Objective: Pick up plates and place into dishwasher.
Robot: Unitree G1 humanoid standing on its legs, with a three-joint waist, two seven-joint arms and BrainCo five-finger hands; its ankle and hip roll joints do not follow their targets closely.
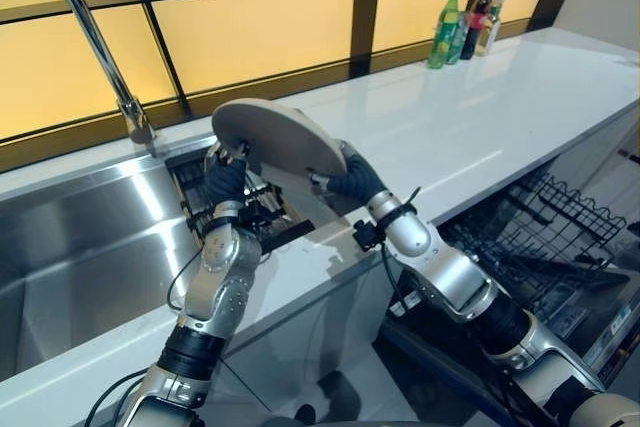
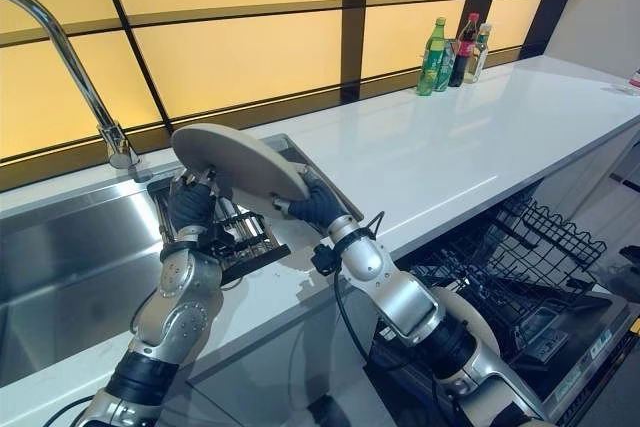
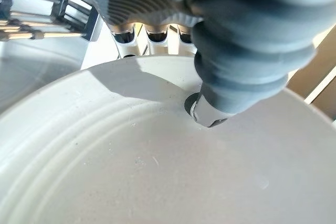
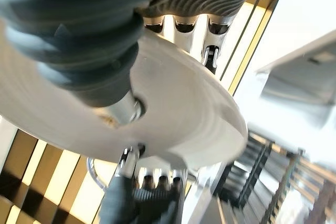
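Plate (image 1: 272, 135) held in the air above the dish rack (image 1: 240, 202), between sink and desk, clear of both. Tilted, underside turned up toward the head camera, the edge on the robot's left riding higher and the opposite edge dipping toward the desk; round, so no long axis to speak of. Pale grey, with faint concentric rings seen up close past the left wrist.

Gripped from two sides. Left hand (image 1: 226, 179) raised under the left edge, fingers (image 3: 152, 34) reaching over the rim and thumb pressed against the face, pinching the plate. Right hand (image 1: 350, 179) clamped on the opposite, lower edge, fingers (image 4: 181, 24) curled across one face and thumb set against the other. Both hands closed on the plate, neither slack.

Directly below, dark wire dish rack sitting at the right end of the steel sink (image 1: 90, 237), beside its rim. Curved chrome faucet (image 1: 95, 42) rising behind the sink on the robot's left. White desk (image 1: 480, 117) stretching away to the right, bare near the hands. Four bottles (image 1: 465, 25) grouped at the far end by the amber-lit wall panels. Dishwasher rack (image 1: 550, 237) pulled out below the desk edge on the right, dark wire, well apart from the plate.
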